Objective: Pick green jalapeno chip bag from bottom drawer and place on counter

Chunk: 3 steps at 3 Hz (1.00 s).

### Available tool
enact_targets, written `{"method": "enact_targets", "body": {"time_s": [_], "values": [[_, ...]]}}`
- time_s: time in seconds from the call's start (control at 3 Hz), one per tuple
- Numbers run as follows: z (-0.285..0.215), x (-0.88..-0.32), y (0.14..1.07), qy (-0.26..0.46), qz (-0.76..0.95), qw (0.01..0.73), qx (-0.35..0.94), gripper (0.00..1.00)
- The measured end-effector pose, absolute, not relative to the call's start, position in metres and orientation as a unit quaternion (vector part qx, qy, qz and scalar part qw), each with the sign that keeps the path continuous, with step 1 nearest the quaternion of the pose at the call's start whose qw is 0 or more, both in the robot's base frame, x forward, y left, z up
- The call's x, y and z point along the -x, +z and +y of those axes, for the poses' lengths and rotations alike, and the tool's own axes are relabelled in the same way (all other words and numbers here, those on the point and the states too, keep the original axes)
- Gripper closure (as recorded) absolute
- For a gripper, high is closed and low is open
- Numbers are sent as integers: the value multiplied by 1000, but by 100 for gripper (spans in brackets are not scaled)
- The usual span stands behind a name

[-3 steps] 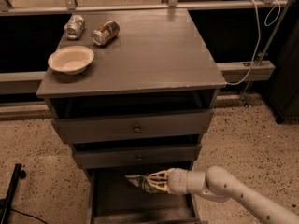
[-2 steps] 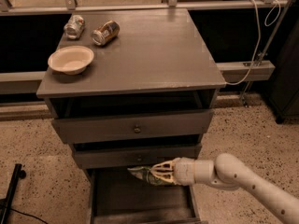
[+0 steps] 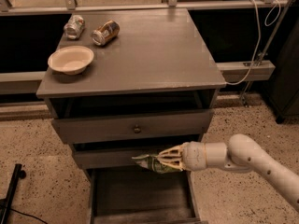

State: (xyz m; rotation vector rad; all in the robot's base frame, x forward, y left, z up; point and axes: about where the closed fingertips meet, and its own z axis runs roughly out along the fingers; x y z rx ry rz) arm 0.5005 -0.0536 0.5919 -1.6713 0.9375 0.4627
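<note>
The green jalapeno chip bag (image 3: pixel 150 163) is crumpled, green with white edges, and hangs in the air above the open bottom drawer (image 3: pixel 140 195), level with the front of the middle drawer. My gripper (image 3: pixel 164 160) reaches in from the right on a white arm and is shut on the bag's right end. The counter (image 3: pixel 154 50) is the flat grey top of the cabinet, well above the bag.
A pale bowl (image 3: pixel 70 59) sits at the counter's left front. Two cans (image 3: pixel 74 26) (image 3: pixel 105 32) lie at its back left. The top knobbed drawer (image 3: pixel 135 126) and middle drawer (image 3: pixel 112 157) stick out slightly. A white cable (image 3: pixel 254 50) hangs at the right.
My gripper has lifted the bag up out of the bottom drawer and moved it slightly to the right, now level with the middle drawer's front.
</note>
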Motion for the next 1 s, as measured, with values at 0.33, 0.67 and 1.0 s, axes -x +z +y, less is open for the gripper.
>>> {"method": "enact_targets", "body": {"time_s": [0.33, 0.67, 1.0], "values": [[-50, -479, 674, 179, 320, 583, 725, 100], [-58, -440, 785, 139, 229, 604, 750, 100], [-71, -423, 881, 98, 177, 590, 782, 100]]}}
